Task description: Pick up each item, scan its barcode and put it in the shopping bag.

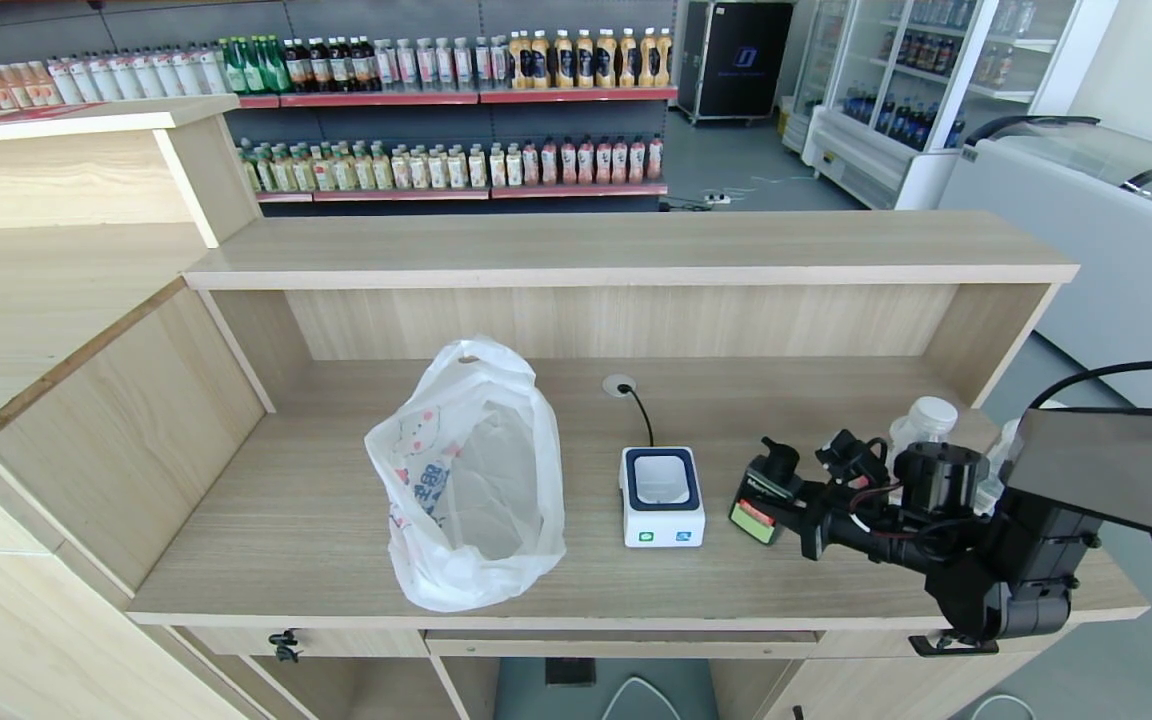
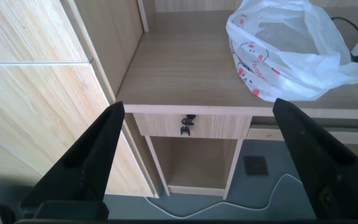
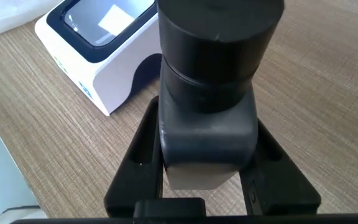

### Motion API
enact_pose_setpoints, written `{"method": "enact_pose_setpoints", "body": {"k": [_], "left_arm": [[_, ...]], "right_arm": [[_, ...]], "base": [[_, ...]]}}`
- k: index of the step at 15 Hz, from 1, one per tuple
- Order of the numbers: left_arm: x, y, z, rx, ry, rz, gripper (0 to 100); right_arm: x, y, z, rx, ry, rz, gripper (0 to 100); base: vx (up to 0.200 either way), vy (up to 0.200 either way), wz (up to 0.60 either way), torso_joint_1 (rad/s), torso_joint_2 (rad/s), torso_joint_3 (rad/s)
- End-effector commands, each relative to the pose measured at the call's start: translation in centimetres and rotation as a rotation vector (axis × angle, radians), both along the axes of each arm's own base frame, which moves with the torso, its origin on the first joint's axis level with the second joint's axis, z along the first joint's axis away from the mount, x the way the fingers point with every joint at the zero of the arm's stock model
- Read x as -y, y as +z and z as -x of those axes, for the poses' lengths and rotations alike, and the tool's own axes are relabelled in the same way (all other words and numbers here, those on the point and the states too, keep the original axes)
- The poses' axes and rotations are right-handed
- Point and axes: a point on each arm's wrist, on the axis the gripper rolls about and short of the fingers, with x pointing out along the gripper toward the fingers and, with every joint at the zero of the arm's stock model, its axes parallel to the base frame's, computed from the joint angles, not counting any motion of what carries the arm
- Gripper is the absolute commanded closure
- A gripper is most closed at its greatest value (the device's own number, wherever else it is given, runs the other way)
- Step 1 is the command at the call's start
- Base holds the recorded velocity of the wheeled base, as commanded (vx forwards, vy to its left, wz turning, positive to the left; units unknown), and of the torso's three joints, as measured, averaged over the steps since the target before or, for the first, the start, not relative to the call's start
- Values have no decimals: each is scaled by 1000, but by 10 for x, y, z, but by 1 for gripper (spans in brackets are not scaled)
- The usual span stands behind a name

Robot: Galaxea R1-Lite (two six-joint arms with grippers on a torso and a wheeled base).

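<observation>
Black bottle (image 1: 762, 497) pinched in right claw (image 1: 794, 498) beside the scanner (image 1: 662, 497), left claw (image 2: 197, 115) spread; shopping bag (image 1: 476, 480) looks empty, clear bottles (image 1: 921, 425) waiting at right edge of the desk (image 1: 316, 520)

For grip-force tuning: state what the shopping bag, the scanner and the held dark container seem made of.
Shopping bag: thin translucent white plastic film, slightly glossy; it crinkles and slumps.
Scanner: hard smooth white plastic shell; its glossy window, glass or clear plastic, reflects light.
Dark container: probably plastic, matte black with dull sheen; metal cannot be ruled out.
</observation>
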Motion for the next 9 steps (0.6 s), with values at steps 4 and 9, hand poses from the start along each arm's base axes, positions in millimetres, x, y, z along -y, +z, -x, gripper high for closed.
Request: {"method": "enact_pose_setpoints", "body": {"k": [4, 9], "left_arm": [[0, 0, 0, 0, 1, 0, 0], [0, 0, 0, 0, 1, 0, 0]], "right_arm": [[1, 49, 15, 93, -28, 8, 100], [6, 130, 85, 257, -14, 102, 100]], "base": [[0, 0, 0, 0, 0, 0], [0, 0, 0, 0, 0, 0]]}}
